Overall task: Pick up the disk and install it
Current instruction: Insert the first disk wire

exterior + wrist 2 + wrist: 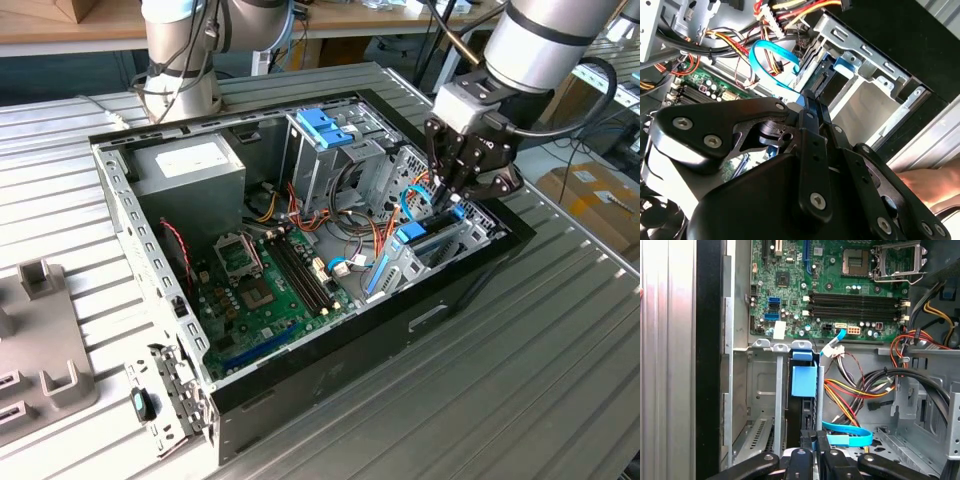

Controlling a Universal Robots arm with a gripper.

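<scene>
Exterior view's right: gripper [447,200] pinches the disk [412,236] with narrow fingers, edge-on, so it fits the drive cage [478,228] slot.

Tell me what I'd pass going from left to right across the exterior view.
Grey fixture block → power-supply box → blue latch → gripper → cardboard box.

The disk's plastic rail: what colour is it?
Blue. The rail on the disk shows best in the first wrist view.
</scene>
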